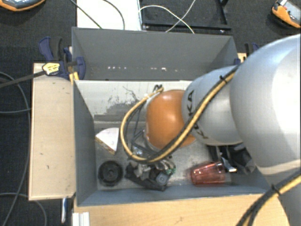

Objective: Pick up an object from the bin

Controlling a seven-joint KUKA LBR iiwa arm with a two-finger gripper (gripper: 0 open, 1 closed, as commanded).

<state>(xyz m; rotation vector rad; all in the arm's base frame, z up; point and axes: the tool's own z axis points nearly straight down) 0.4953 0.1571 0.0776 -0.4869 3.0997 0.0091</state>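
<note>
Bin [150,55] of grey metal, with steep walls and a scuffed floor. Arm [263,102], in a big silver-grey casing, comes in from the right and covers the bin's right part. Orange cover [164,119] on the wrist, rounded, hangs over the middle of the floor. Yellow-and-black cable [123,131] loops off its left side and down toward the tool. Pincer [149,172] sits low over the floor at front-centre, close to the front wall. Released or clenched: cannot tell, since wrist and cable hide it.

Red translucent piece [208,173] lies on its side near the front wall, right of the pincer and apart from it. Dark blocky thing [157,180] lies right under the pincer, against the front wall; whether they touch is unclear. Cream wedge-shaped piece [108,139] rests by the left wall, behind and left of the pincer. Black round disc [109,172] lies flat in the front-left corner, just in front of the wedge, near the pincer but apart.
</note>
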